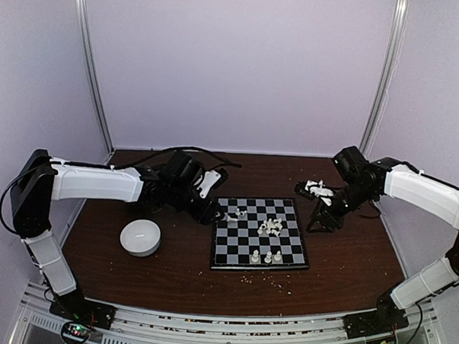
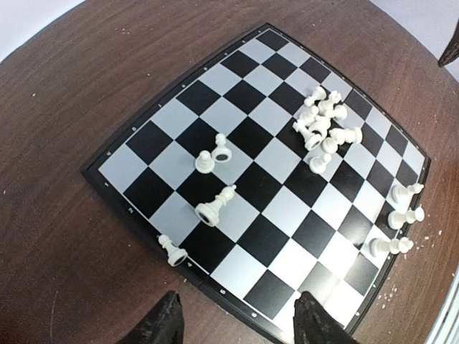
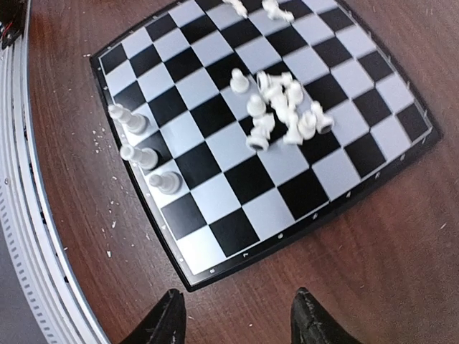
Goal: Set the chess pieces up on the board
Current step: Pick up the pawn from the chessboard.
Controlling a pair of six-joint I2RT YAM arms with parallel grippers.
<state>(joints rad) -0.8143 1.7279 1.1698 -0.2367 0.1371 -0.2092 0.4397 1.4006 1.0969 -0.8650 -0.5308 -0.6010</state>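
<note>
My left pincer (image 2: 240, 326) hangs apart and empty at the board's (image 1: 238, 245) 10 o'clock, my right pincer (image 3: 240, 322) likewise at its 3 o'clock. The chess pieces (image 1: 271, 227) lie heaped near its middle, and three stand at 6 o'clock.

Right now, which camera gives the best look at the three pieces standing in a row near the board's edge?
The right wrist view: the three standing pieces are large, sharp and separated along the board edge. The left wrist view shows them smaller, near the frame's right side. The top view shows only tiny white specks.
</note>
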